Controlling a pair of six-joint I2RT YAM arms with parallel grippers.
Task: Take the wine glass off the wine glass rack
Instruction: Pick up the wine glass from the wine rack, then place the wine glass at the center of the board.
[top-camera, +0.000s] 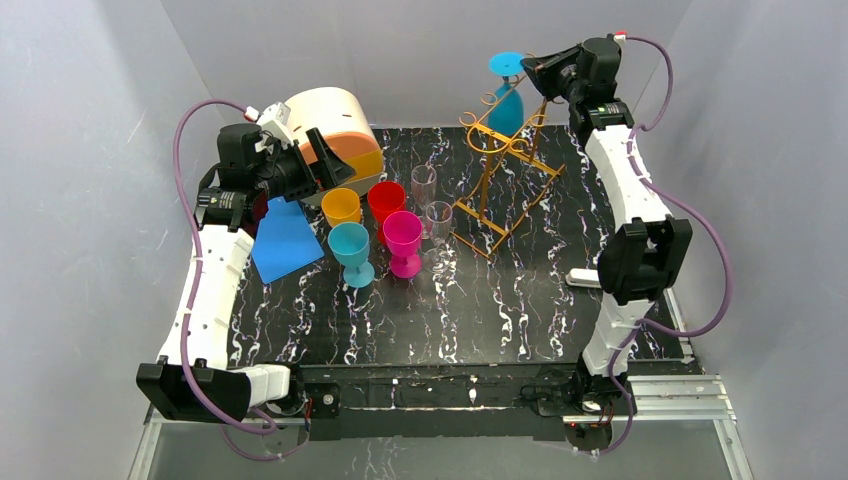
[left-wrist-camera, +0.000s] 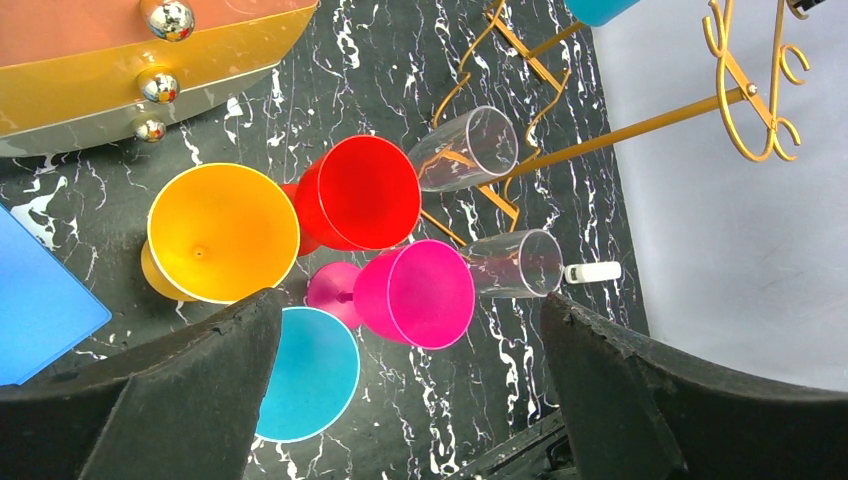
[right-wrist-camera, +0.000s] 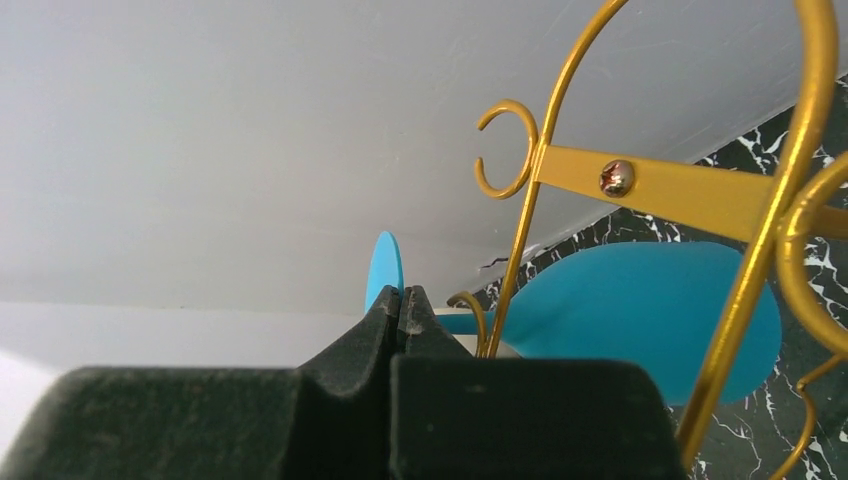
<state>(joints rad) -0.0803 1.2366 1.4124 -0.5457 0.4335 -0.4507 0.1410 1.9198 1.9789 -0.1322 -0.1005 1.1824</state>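
The left tool (left-wrist-camera: 410, 310) hung released, its jaws spread wide, above a cluster of cups on the left half of the dark marbled worktop (top-camera: 480, 310). Below it to the left lay a blue sheet (top-camera: 285, 243), and behind it stood a rounded white-and-orange box (top-camera: 335, 115). The cups stood upright and close together: orange cup (top-camera: 341, 206), teal cup (top-camera: 350, 243) nearest the arms, red cup (top-camera: 386, 198) and pink cup (top-camera: 403, 235). Just right of these stood two clear glasses (top-camera: 424, 182), one behind the other.

Further right stood the rack (top-camera: 500, 185), its wire base on the worktop and its scrolled top rails running towards the back wall. The wine glass (top-camera: 507, 112), teal, was at the rack's far end, upside down, with its bowl between the rails and its round foot uppermost. Whether the foot rested on the rails could not be told.

The right tool (right-wrist-camera: 402, 295) was raised to the level of that foot, with its fingers closed on the foot's thin edge. A small white object (top-camera: 583, 278) lay on the worktop near the right arm.
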